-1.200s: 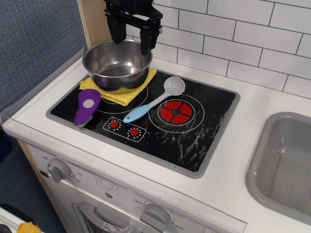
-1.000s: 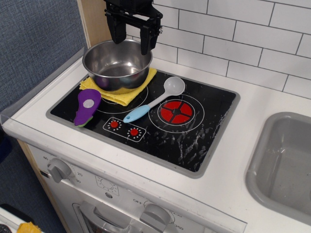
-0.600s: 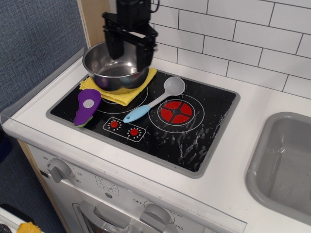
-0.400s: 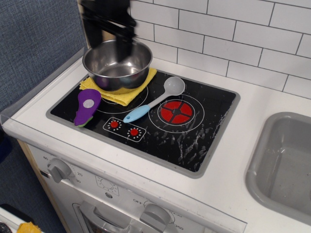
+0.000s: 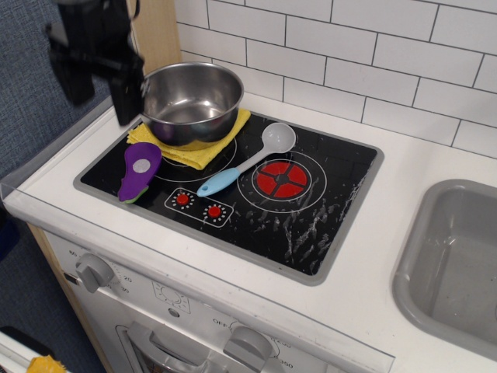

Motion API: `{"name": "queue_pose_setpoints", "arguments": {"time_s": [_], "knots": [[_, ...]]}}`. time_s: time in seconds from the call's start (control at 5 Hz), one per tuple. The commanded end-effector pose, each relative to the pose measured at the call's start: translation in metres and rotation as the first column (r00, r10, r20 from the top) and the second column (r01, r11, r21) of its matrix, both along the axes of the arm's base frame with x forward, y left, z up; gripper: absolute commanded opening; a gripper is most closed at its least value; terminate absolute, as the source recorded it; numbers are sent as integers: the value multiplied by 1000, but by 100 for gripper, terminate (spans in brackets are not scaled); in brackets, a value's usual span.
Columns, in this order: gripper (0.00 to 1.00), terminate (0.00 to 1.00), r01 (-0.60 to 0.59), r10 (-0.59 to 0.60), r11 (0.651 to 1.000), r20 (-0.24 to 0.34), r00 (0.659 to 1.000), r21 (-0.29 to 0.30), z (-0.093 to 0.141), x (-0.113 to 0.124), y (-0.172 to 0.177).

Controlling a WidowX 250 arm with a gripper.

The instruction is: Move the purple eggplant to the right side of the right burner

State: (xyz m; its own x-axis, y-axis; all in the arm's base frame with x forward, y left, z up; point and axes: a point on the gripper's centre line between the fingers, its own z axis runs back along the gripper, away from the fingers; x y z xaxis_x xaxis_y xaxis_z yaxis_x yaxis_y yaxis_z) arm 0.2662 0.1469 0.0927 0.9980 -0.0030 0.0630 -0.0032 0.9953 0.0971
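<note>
The purple eggplant (image 5: 138, 172) lies flat on the left front of the black cooktop, its green stem end toward the front. The right burner (image 5: 281, 179), white rings around a red segmented disc, is in the middle of the cooktop with bare black glass to its right. My gripper (image 5: 102, 95) is blurred and hangs open and empty above the counter's left edge, left of the pot and behind and above the eggplant.
A steel pot (image 5: 192, 101) sits on a yellow cloth (image 5: 203, 149) over the left burner. A blue-handled white spoon (image 5: 245, 162) lies between the burners. Two red dial marks (image 5: 198, 204) are at the front. A grey sink (image 5: 458, 256) is on the right, a tiled wall behind.
My gripper has swung from above the pot's rear to the left, now beside the pot over the counter's left edge. The eggplant, spoon and pot have not moved.
</note>
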Motion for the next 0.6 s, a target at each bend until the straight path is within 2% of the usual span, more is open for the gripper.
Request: {"name": "queue_pose_setpoints", "arguments": {"time_s": [0.0, 0.4], "knots": [[100, 0, -56, 56, 998, -30, 998, -5, -28, -10, -1], [100, 0, -93, 94, 996, -53, 994, 7, -53, 6, -10]]}}
